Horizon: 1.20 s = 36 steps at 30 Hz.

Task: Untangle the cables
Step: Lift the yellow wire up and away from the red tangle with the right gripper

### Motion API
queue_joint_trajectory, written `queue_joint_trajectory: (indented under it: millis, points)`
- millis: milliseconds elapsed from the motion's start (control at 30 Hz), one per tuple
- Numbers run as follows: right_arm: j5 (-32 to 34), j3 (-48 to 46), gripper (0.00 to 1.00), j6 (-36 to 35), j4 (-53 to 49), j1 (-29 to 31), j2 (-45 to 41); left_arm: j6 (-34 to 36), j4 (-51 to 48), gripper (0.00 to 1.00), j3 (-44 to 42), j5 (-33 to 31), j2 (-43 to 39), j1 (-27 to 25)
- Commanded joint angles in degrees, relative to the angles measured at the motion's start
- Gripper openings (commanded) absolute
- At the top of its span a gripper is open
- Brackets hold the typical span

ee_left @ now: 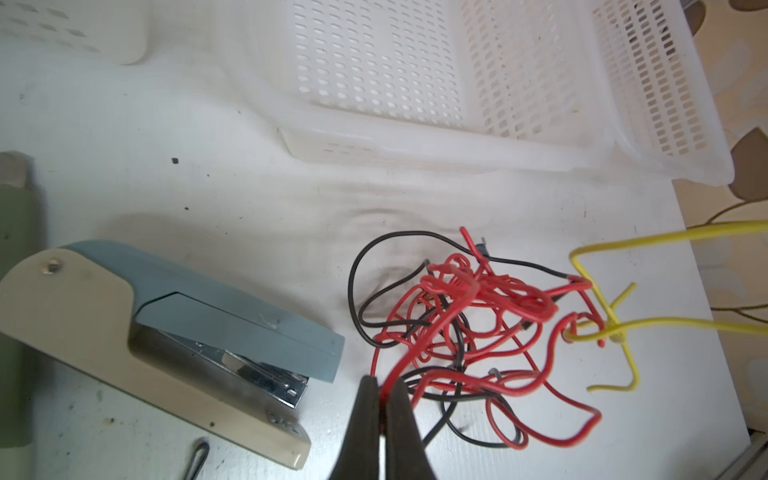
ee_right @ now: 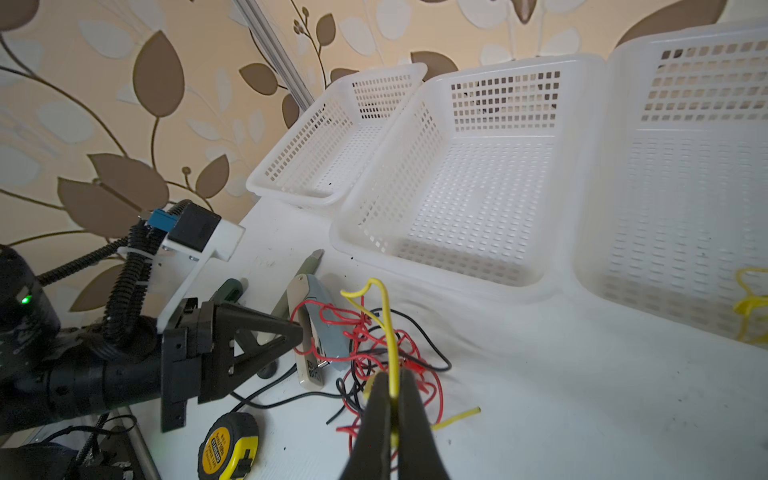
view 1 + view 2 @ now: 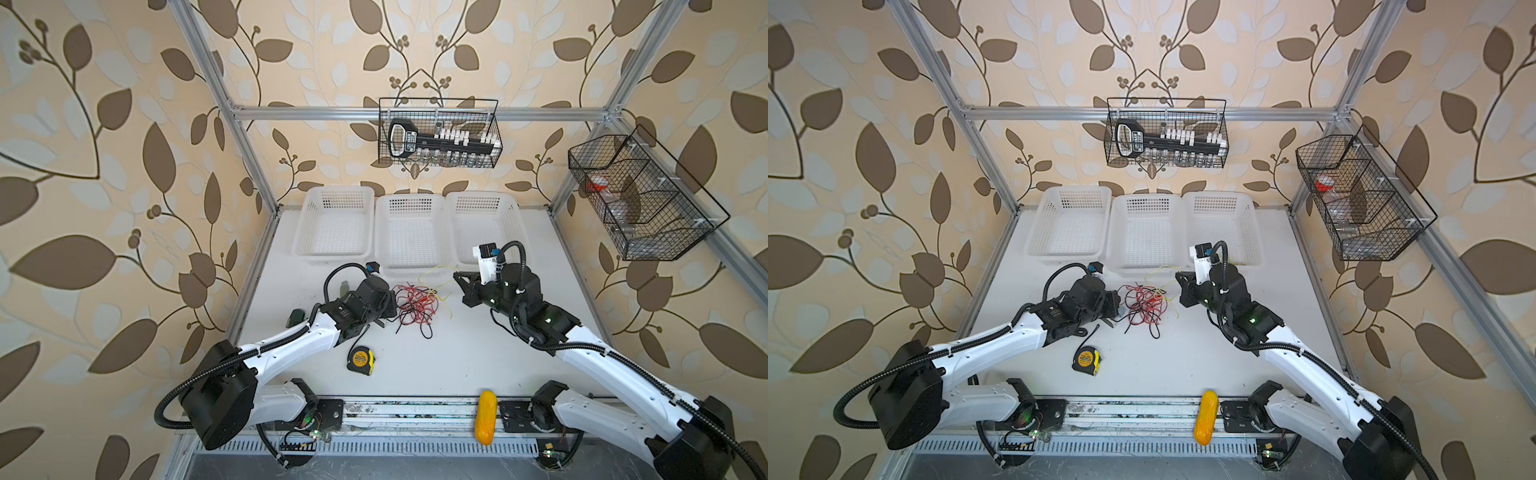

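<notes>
The left gripper (image 1: 382, 384) is reaching in from the left side of the desk (image 3: 457, 353). Its jaws are drawn narrow and are pinching a red cable (image 1: 415, 349) at the left fringe of the tangle. A stapler (image 1: 187, 316) is lying just left of the tangle, under that gripper in both top views. A tape measure (image 3: 360, 359) is sitting nearer the front edge, left of the middle and apart from the tangle.

The cables (image 3: 415, 305) are lying heaped in the middle of the desk, just in front of the middle basket (image 3: 411, 208) and between the two grippers. Red and black strands are looping through one another, and a few loose ends are trailing toward the front edge.

A yellow cable (image 2: 388, 332) is coming out of the right side of the tangle and rising off the desk. The right gripper (image 2: 390, 380) is holding it, jaws narrow and clamped on the strand. A short yellow end is lying on the desk just beside that gripper.

Three white baskets (image 3: 332, 199) are standing side by side along the far edge.
</notes>
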Motion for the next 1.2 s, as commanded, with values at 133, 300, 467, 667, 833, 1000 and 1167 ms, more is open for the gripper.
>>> queue_joint_trajectory:
  millis: [133,300,467,667,833,1000,1167]
  points:
    - [0.15,3.64,0.00,-1.02,5.53,0.47,3.04,2.87,3.42,0.37,-0.43,3.44,-1.91,0.59]
    - [-2.18,4.20,0.00,-0.94,5.95,0.49,4.11,4.08,5.23,0.69,-0.46,4.66,-2.66,0.58]
    - [-6.49,4.79,0.00,-0.99,6.32,0.56,4.80,4.85,8.42,0.77,-0.08,5.14,-2.21,0.43]
    - [-9.76,4.65,0.00,-0.47,7.76,1.10,4.64,5.59,13.28,0.76,0.61,5.39,0.41,0.37]
    - [-11.27,4.34,0.00,0.58,9.41,1.60,4.57,6.26,15.37,0.70,1.58,5.85,5.27,0.13]
    - [-9.52,3.71,0.00,2.09,10.98,2.08,4.20,5.26,17.98,0.58,1.59,6.60,9.21,-0.54]
    - [-8.23,2.05,0.00,5.12,14.40,2.23,3.06,3.63,18.65,0.02,1.16,5.87,12.54,-0.77]
